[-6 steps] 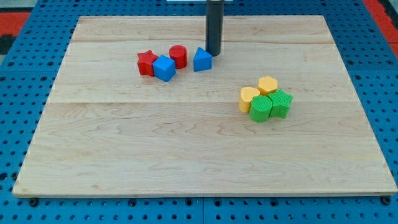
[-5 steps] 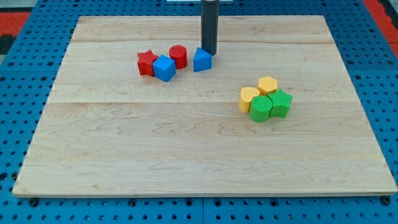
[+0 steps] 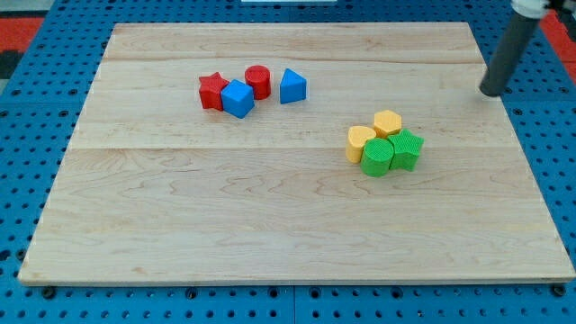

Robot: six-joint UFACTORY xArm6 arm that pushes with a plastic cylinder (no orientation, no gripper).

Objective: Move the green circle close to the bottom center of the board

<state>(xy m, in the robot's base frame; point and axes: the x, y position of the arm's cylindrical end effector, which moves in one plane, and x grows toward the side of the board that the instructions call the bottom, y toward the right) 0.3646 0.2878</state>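
Note:
The green circle (image 3: 378, 157) stands right of the board's middle, at the lower left of a tight cluster. A green star (image 3: 407, 148) touches it on the right. A yellow heart-like block (image 3: 359, 142) and a yellow hexagon (image 3: 388, 123) sit just above it. My tip (image 3: 491, 92) is at the board's right edge, up and to the right of the cluster, well apart from every block.
A red star (image 3: 212, 90), a blue cube (image 3: 238, 98), a red cylinder (image 3: 258, 81) and a blue triangle block (image 3: 292, 86) sit in a group at the upper left of the wooden board (image 3: 270, 234). Blue pegboard surrounds the board.
My tip has moved from beside the blue triangle at the view's top centre far to the right edge of the board. No block has moved.

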